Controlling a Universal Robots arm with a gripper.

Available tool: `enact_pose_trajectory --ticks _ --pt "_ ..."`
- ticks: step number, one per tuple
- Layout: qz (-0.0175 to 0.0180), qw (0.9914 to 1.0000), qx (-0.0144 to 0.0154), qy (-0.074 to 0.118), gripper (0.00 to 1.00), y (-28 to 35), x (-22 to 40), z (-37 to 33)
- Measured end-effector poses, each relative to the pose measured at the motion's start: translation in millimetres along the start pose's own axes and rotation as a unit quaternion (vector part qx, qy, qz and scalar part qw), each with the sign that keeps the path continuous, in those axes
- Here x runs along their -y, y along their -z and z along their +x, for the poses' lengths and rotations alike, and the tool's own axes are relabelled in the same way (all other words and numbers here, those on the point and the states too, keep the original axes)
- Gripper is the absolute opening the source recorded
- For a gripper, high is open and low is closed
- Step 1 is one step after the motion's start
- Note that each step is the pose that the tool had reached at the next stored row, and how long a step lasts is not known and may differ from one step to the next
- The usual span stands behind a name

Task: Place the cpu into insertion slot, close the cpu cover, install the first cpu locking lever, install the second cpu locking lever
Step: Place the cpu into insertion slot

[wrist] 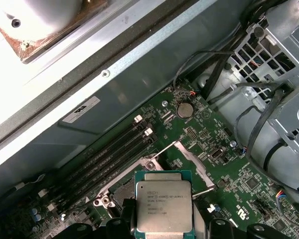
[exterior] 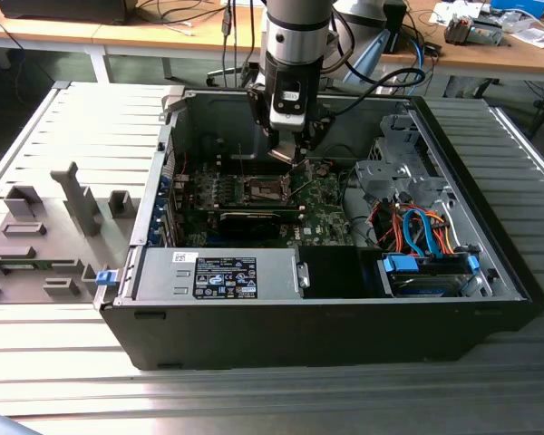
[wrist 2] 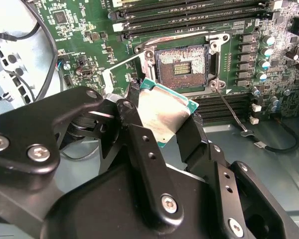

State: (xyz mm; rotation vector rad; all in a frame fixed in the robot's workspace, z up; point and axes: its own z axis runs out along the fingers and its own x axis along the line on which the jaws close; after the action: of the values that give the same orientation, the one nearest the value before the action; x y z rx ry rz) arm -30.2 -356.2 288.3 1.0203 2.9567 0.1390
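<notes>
Gripper (wrist 2: 162, 122) is clamped on the cpu (wrist: 163, 206) — 1 chip, pinched at opposite edges betw. 2 black fingers (wrist 2: 139, 144). It's held off the board near the insertion slot (wrist 2: 182, 67), not in it. Slot's dark middle is bare; cpu cover (wrist: 194, 164) stands swung up beside it. Chip's silver top has several lines of small print. 1 lever rod (wrist 2: 231, 109) juts from a slot corner. 1 coin cell (wrist: 185, 109) sits on the green mobo. 1 white printed sticker (wrist: 81, 110) on the case wall. In the exterior view the PSU (exterior: 159, 276) bears 2 labels — 1 dark, 1 white.
</notes>
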Motion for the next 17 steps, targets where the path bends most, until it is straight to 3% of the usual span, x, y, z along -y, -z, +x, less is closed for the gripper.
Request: enact_pose_trajectory --ticks 17 --pt "-0.0004 0.99978 0.0019 -0.021 0.54 0.0 0.0 0.0"
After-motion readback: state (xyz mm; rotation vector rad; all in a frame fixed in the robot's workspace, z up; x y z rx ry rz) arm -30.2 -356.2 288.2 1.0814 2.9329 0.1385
